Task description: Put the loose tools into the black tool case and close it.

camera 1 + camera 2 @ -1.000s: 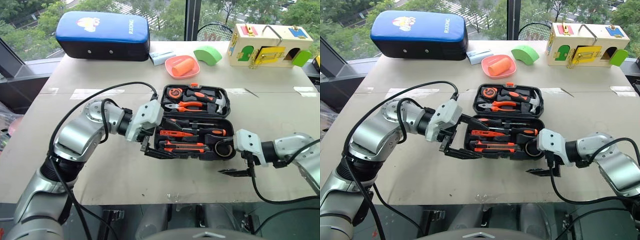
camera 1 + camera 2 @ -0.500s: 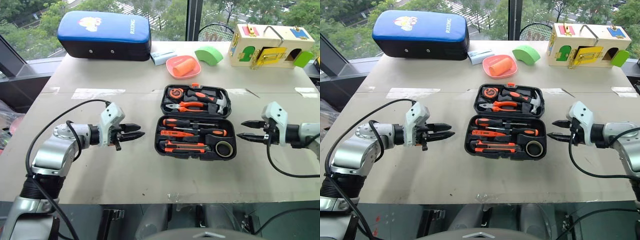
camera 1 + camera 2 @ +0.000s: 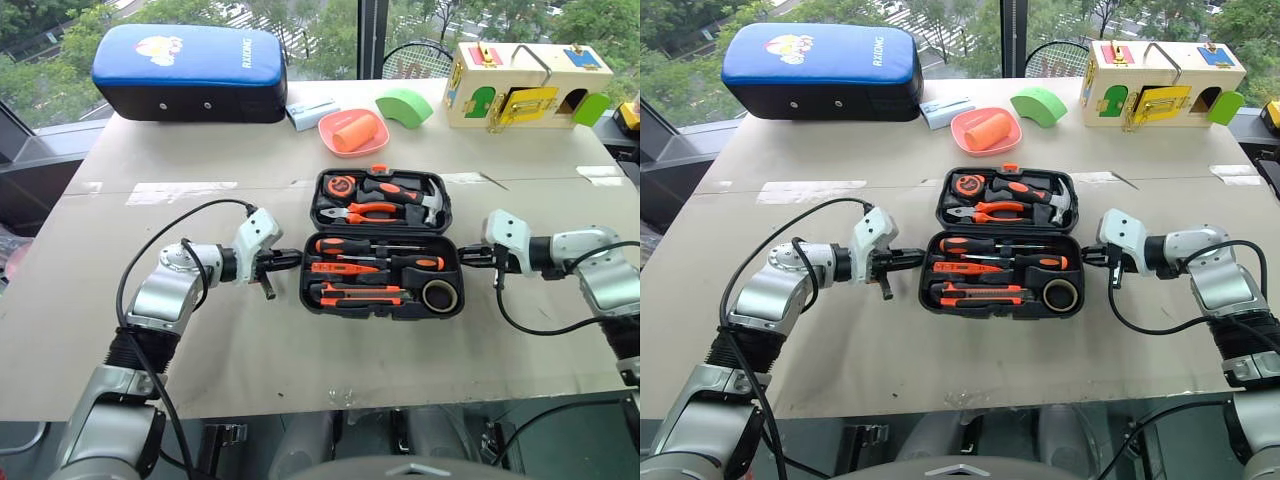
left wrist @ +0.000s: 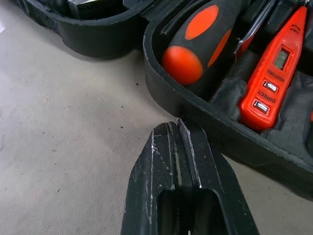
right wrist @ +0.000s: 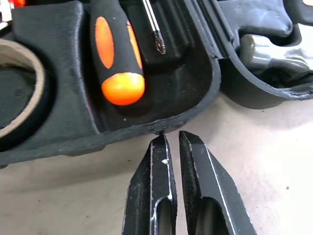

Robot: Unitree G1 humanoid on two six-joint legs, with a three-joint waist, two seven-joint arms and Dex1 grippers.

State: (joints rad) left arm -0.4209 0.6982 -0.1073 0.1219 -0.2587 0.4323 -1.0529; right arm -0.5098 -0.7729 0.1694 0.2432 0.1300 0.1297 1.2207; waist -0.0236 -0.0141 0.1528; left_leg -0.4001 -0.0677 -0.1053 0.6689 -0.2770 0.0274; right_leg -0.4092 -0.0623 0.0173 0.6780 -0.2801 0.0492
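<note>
The black tool case [image 3: 381, 244] lies open mid-bench, and the loose tools look stowed — screwdrivers [image 3: 352, 246], utility knife [image 3: 362, 295], tape roll [image 3: 440, 294] in the near half. Only closing remains. The left gripper [image 3: 288, 260], jaws clenched, and right gripper [image 3: 470, 256], jaws slightly open, both empty, sit at the case's left and right ends.

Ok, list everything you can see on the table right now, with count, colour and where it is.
Black tool case: one, open, table centre.
Screwdrivers: two, orange-black, near half.
Tester screwdriver: one, orange, near half.
Utility knife: one, orange-black, near half.
Tape roll: one, dark, near half.
Hammer, pliers, tape measure: far half.
Padded case: one, blue-black, far left.
Dish: one, pink, holding an orange cylinder.
Wooden box: one, far right.
Left gripper shut, right gripper slightly open: at the case's ends.
</note>
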